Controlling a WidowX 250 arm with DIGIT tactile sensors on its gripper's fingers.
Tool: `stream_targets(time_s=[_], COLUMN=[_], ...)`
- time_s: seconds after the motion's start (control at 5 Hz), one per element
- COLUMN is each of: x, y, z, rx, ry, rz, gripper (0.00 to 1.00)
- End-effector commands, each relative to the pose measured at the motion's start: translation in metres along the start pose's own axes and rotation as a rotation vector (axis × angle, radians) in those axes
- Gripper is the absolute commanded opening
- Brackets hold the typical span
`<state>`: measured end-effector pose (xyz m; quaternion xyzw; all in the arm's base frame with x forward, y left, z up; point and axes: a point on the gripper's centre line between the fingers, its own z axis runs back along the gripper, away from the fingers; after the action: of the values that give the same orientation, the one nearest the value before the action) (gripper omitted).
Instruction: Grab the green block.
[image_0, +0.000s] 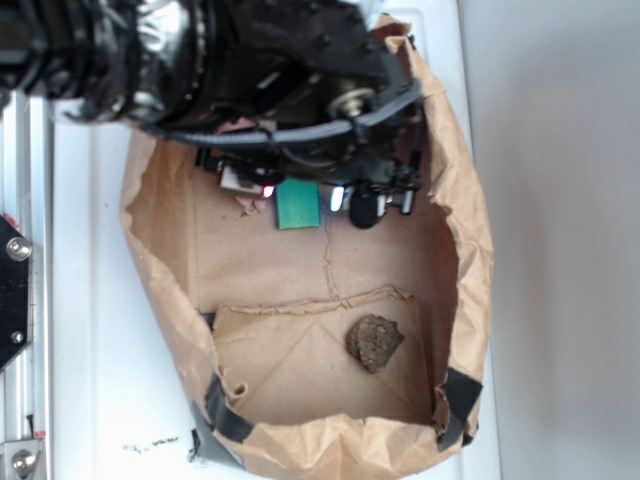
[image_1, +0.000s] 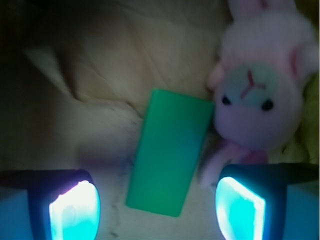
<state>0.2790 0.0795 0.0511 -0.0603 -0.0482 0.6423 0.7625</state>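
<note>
Closest to the wrist camera, the gripper (image_1: 157, 207) stands released: its two glowing cyan-lit pads (image_1: 75, 210) sit wide apart at the bottom corners of the view, one on each side, with nothing between them but the near end of the flat rectangular bright-green block with a matte foam-like surface (image_1: 169, 152). Neither pad touches the block. It lies flat on the creased brown paper floor (image_1: 100, 75), tilted a little so its far end leans to the right. Just beyond that far right corner rests the pink plush bunny with a pale face, dark bead eyes and a red stitched nose (image_1: 260, 95); its cheek looks to touch or nearly touch the block's corner, and a pink ear reaches down beside the block's right edge toward the right pad.

From the exterior camera, the black robot arm with cables and silver-wrapped tubing (image_0: 290, 80) reaches over the upper rim of a crumpled brown paper bag laid open like a tray (image_0: 470, 220), patched with black tape at the lower corners. The green block (image_0: 297, 203) shows just under the gripper head (image_0: 340, 197). Well apart, toward the bag's lower end, sits a brown lumpy rock (image_0: 374, 342). The bag rests on a white tabletop (image_0: 90, 300).
</note>
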Motion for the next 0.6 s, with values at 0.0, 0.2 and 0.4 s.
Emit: stream_targets(time_s=[0.0, 0.2, 0.4], x=[0.008, -0.004, -0.008], y=[0.016, 0.025, 0.019], z=[0.01, 0.005, 0.0], rx=[-0.074, -0.055, -0.032], ry=[-0.075, -0.066, -0.02], rz=[0.024, 0.055, 0.117], gripper=[1.0, 1.0, 1.0])
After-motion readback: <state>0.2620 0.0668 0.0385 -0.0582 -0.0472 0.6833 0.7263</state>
